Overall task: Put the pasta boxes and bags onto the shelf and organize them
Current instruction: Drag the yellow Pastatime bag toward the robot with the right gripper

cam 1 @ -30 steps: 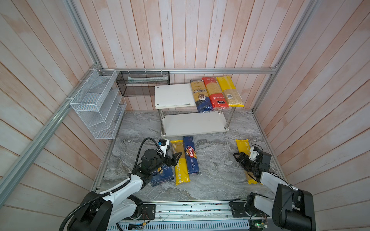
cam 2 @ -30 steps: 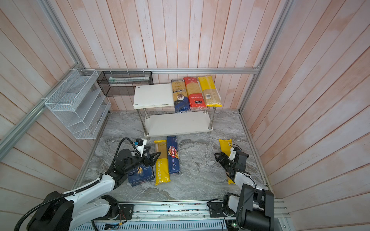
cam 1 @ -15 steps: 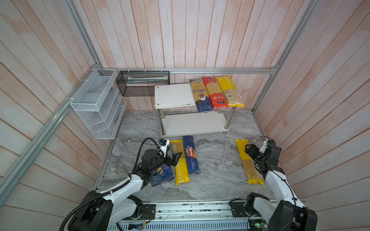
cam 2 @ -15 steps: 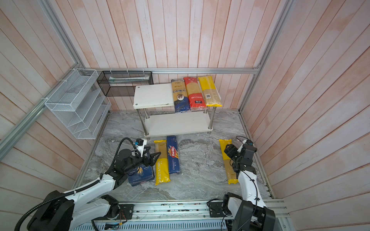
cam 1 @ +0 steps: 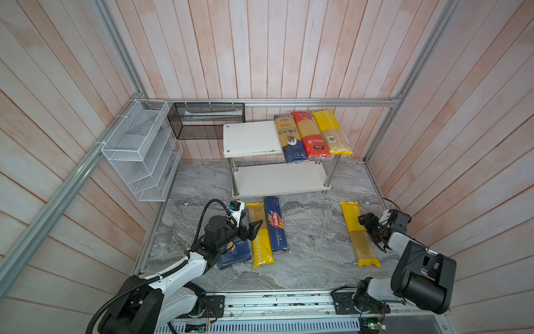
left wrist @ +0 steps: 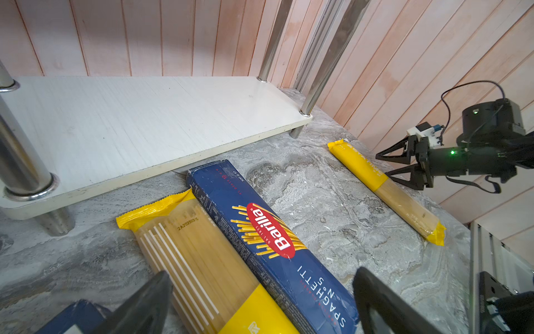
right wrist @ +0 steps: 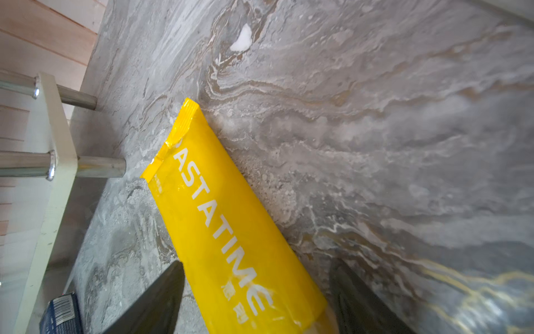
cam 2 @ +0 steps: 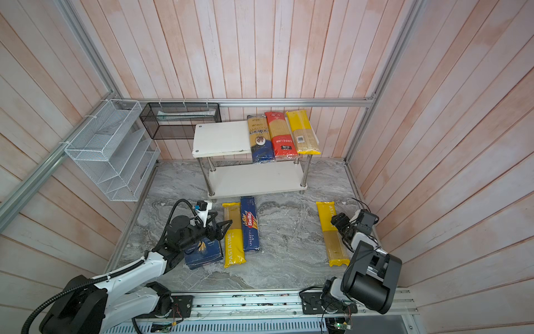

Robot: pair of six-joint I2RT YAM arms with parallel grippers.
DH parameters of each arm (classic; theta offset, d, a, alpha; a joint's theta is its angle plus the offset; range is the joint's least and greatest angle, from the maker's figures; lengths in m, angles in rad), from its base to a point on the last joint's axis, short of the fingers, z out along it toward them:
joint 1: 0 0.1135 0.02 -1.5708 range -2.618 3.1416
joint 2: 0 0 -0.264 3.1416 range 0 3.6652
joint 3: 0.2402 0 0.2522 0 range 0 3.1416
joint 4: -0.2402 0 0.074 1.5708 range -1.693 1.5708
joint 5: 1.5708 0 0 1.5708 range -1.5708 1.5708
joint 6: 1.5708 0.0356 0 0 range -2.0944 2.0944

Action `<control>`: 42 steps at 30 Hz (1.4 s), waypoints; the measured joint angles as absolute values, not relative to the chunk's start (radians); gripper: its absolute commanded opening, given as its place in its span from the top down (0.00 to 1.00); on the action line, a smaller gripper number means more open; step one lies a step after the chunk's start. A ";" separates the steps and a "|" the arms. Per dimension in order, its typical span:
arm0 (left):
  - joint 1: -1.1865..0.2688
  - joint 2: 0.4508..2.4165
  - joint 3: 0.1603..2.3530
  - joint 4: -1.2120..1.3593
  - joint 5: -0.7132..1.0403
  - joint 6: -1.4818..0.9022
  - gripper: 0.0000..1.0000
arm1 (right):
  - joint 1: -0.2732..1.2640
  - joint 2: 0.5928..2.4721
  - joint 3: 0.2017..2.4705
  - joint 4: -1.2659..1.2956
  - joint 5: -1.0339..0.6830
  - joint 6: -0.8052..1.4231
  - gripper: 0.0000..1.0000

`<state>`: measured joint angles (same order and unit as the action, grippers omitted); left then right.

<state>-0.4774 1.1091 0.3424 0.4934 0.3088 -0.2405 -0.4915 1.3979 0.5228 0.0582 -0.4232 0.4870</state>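
Yellow PASTATIME bag [right wrist: 219,202]: flat on marble floor [right wrist: 375,144], right gripper [right wrist: 257,261] at its right edge, jaws wide, gripping nothing
Left gripper [left wrist: 261,273]: spread open, empty, near Spaghetti box [left wrist: 268,231]

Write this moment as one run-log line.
shelf top: three bags | left gripper: open, aimed at yellow bag and Spaghetti box | right gripper: open, at right edge of lone PASTATIME bag

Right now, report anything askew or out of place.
The gold bag, red bag and yellow bag overhang the front edge of the shelf's top board. Nothing looks spilled or torn.
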 measured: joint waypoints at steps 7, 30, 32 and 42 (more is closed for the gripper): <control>-0.477 1.109 0.342 0.493 0.309 -0.241 0.00 | -0.496 1.414 0.516 0.101 -0.497 0.488 0.21; -0.477 1.101 0.342 0.493 0.309 -0.240 0.00 | -0.085 0.948 0.268 -0.014 -0.373 0.577 0.19; -0.477 1.101 0.342 0.493 0.309 -0.240 0.00 | -0.043 0.917 0.268 -0.048 -0.331 0.583 0.18; -0.477 1.105 0.342 0.493 0.309 -0.241 0.00 | 0.101 0.881 0.250 -0.064 -0.200 0.667 0.18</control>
